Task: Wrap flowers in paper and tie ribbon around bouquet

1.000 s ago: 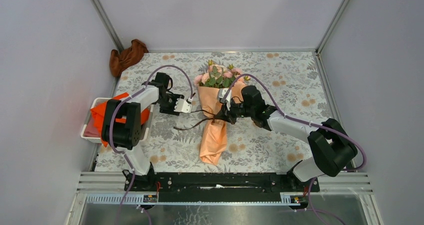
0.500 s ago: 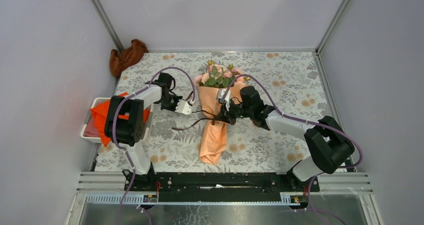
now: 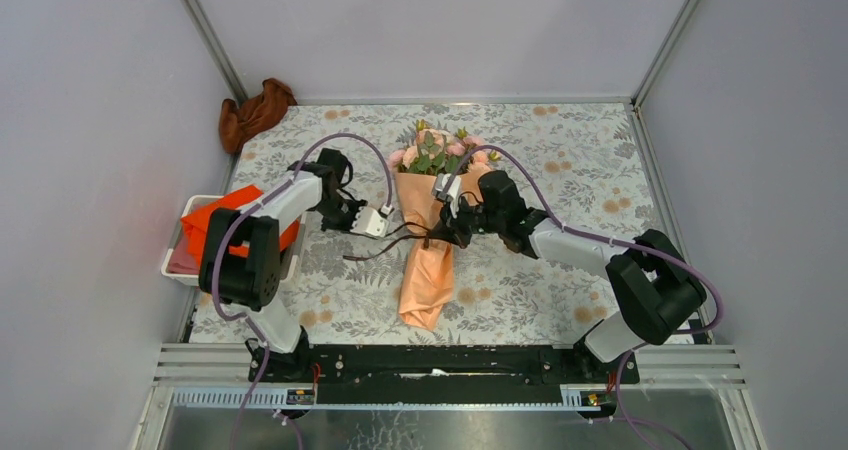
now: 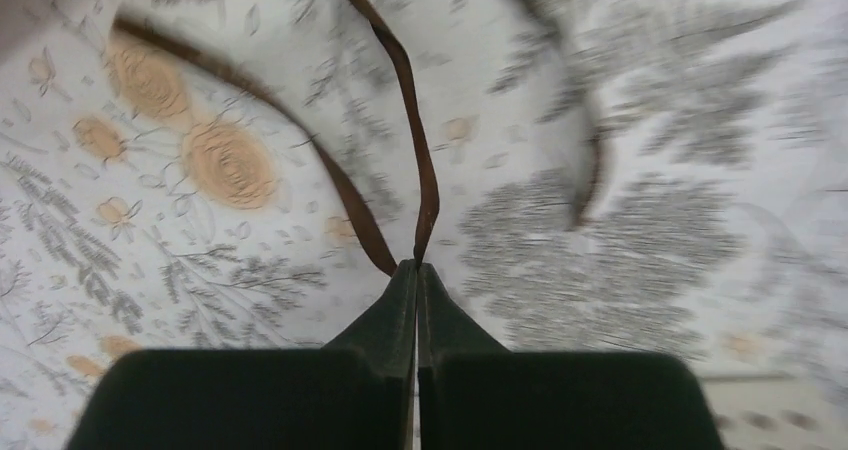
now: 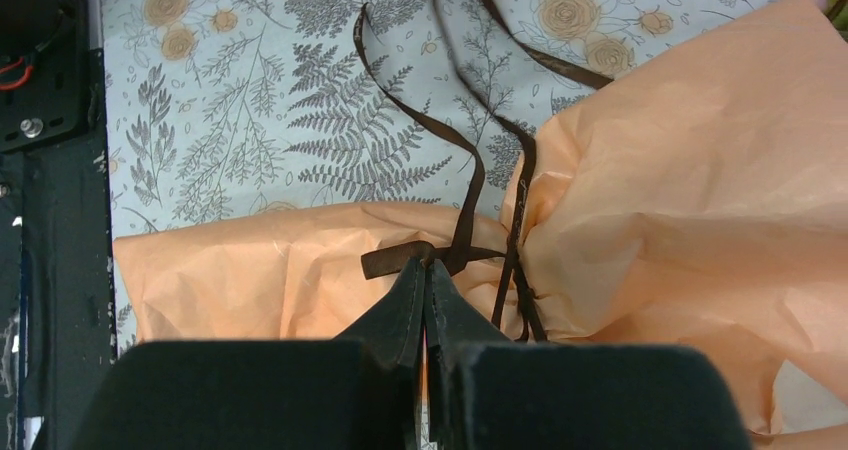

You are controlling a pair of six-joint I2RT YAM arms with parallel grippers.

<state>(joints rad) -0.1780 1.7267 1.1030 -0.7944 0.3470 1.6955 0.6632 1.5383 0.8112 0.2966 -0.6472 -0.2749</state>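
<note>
Top view: the bouquet (image 3: 428, 232) lies at the middle of the bench (image 3: 590, 170), on the floral-print cover. The flowers (image 3: 437, 154) point toward the far wall and the narrow end of the cone points toward the arm bases. The paper (image 3: 424, 282) is peach-orange, creased, and gathered in at the waist of the cone.

The ribbon (image 3: 381, 245) is dark brown. It crosses the gathered waist and trails off to the left onto the bench cover.

Left tool (image 3: 376, 222): just left of the bouquet, beside its upper half. In the left wrist view the fingers (image 4: 400, 300) are pressed together, and two ribbon (image 4: 407, 90) strands run out from the tip, so we record it as pinching the ribbon. That view is partly blurred.

Right tool (image 3: 441, 232): at the waist of the cone, over the paper. In the right wrist view the fingers (image 5: 405, 300) are pressed together at the point where a short ribbon (image 5: 470, 185) end crosses the paper (image 5: 680, 190). We read this as a pinch on the ribbon. Two longer strands lead from the waist out across the bench cover.

Elsewhere: a white bin (image 3: 176, 262) with a bright orange cloth (image 3: 205, 220) sits at the left edge. A brown cloth (image 3: 255, 110) lies bunched in the far left corner.
</note>
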